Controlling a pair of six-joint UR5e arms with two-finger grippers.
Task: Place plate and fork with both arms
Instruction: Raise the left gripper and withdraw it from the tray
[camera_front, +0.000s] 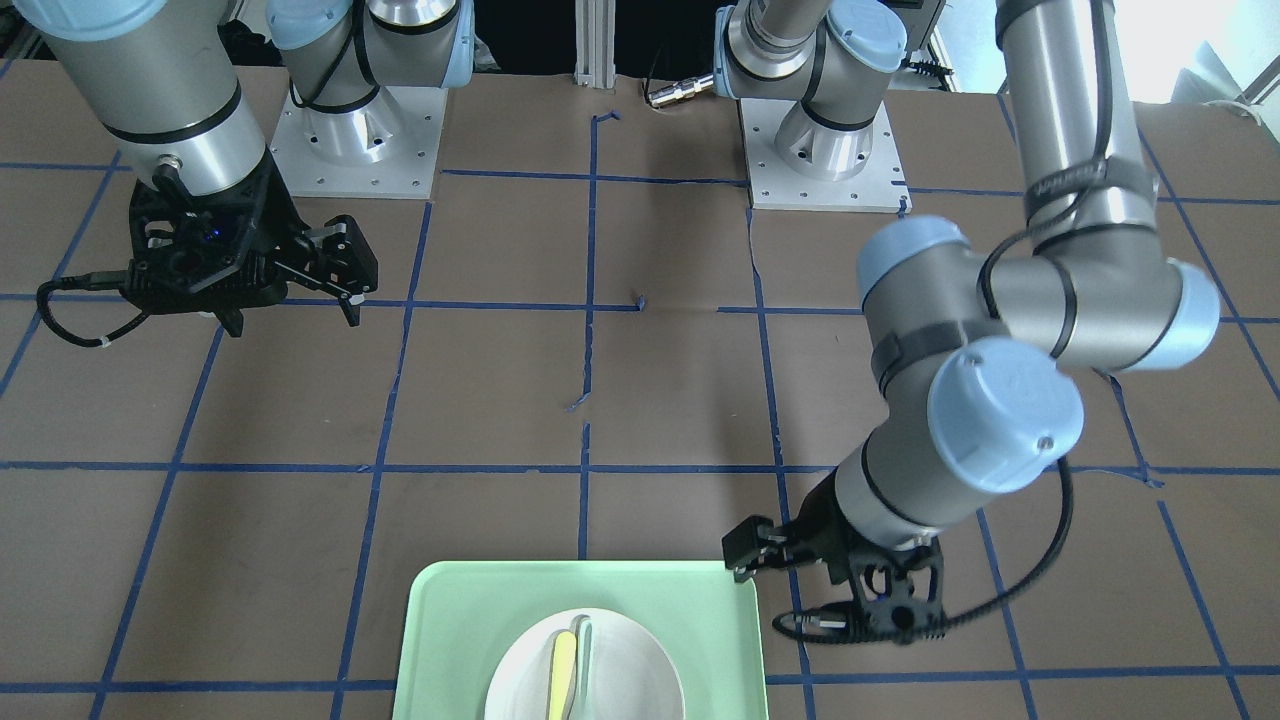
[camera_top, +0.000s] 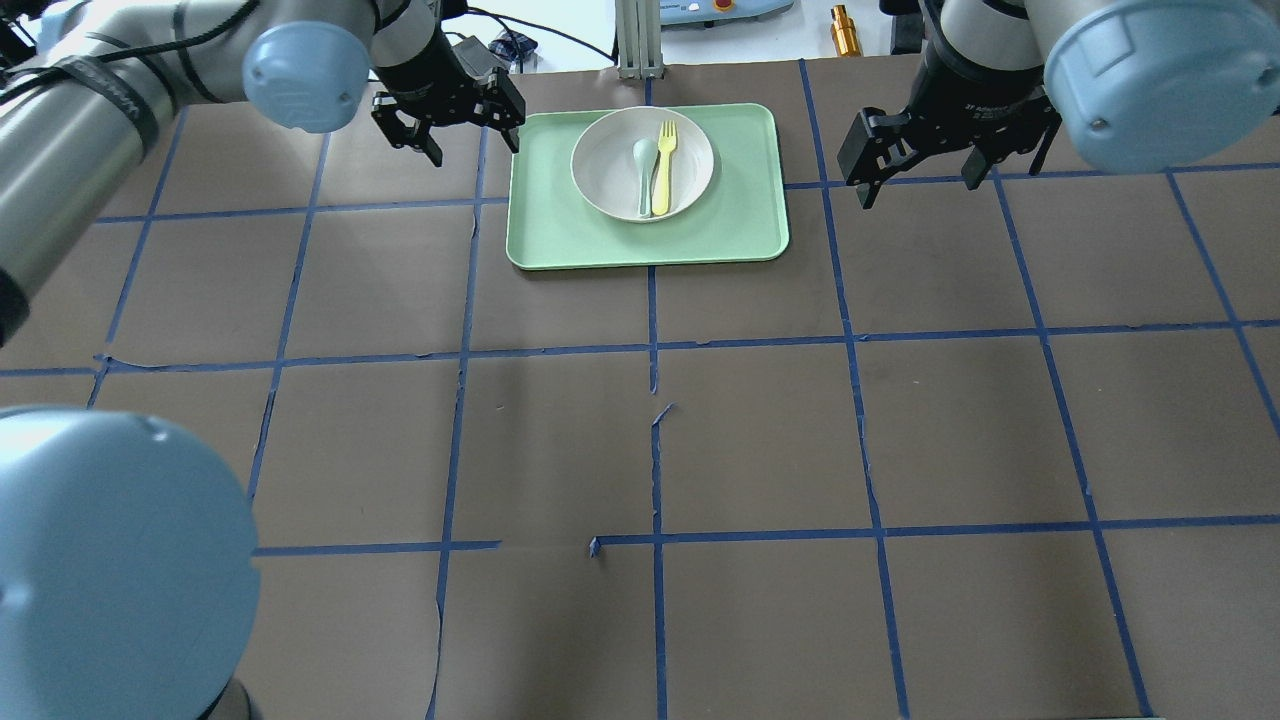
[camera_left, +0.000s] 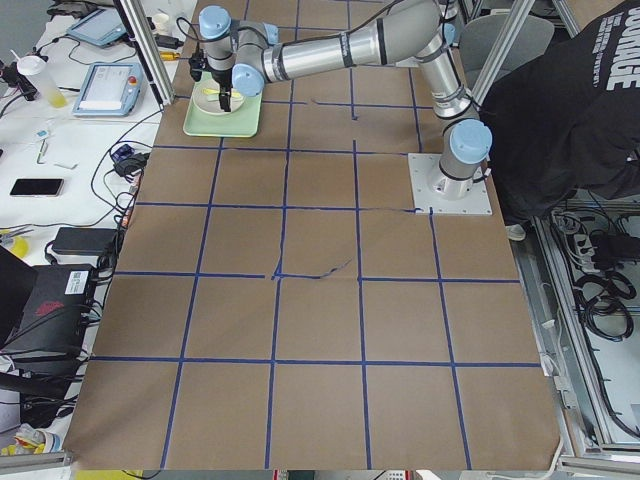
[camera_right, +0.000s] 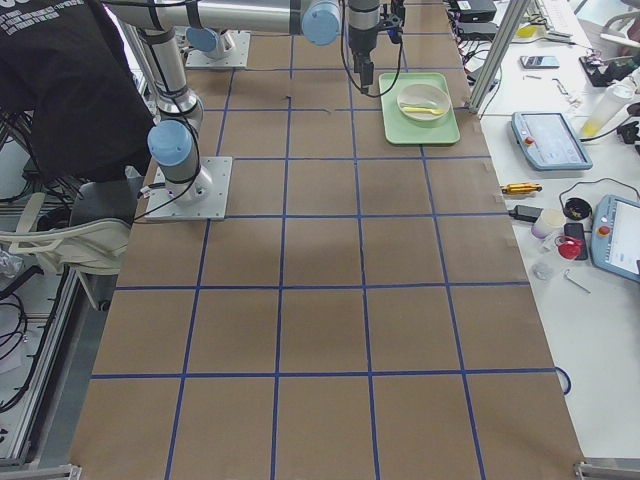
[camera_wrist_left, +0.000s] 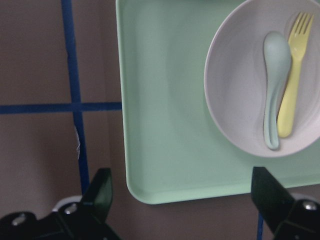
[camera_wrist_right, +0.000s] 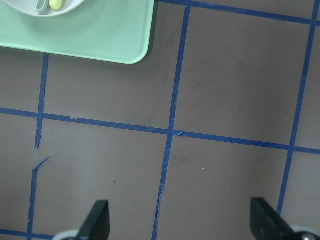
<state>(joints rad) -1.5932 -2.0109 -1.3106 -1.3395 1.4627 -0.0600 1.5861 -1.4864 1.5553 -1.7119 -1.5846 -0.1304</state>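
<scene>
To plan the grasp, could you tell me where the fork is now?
In the overhead view, the fork lies in the plate on the tray, just right of the spoon.

The plate (camera_right: 415, 98) with fork (camera_right: 432, 110) sits on the tray (camera_right: 400, 131).

white lettering (camera_left: 617, 55) on operator's black shirt (camera_left: 560, 115) — cut off, unreadable; nothing else legible

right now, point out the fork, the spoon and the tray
fork (camera_top: 663, 172), overhead exterior view, middle of its yellow handle
spoon (camera_top: 645, 152), overhead exterior view, its bowl
tray (camera_top: 545, 200), overhead exterior view, bare green floor near its left edge
</scene>
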